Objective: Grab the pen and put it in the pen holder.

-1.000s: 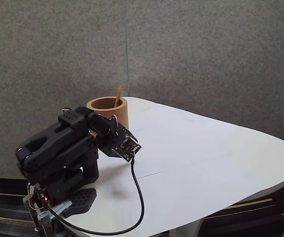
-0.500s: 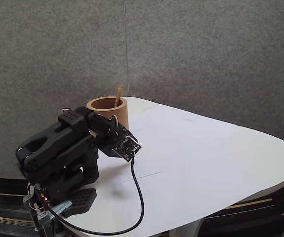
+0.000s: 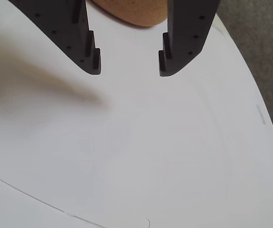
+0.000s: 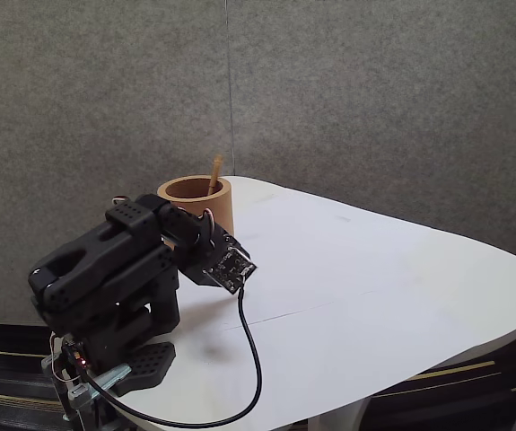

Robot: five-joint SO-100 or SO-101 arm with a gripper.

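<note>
The pen (image 4: 216, 173), a thin tan stick, stands tilted inside the pen holder (image 4: 202, 203), a wide light-brown cup at the table's back left in the fixed view, its tip poking above the rim. My black arm (image 4: 114, 269) is folded low in front of the cup. The wrist view shows my gripper (image 3: 129, 70) open over bare white table with nothing between its dark fingers (image 3: 91, 57). The cup's lower wall (image 3: 131, 14) lies just beyond the fingertips at the top edge.
The white rounded table (image 4: 374, 296) stretches right and forward of the arm. A black cable (image 4: 256, 364) loops from the wrist camera board (image 4: 226, 267) across the table's front to the arm's base. Grey fabric panels (image 4: 374, 99) stand behind the table.
</note>
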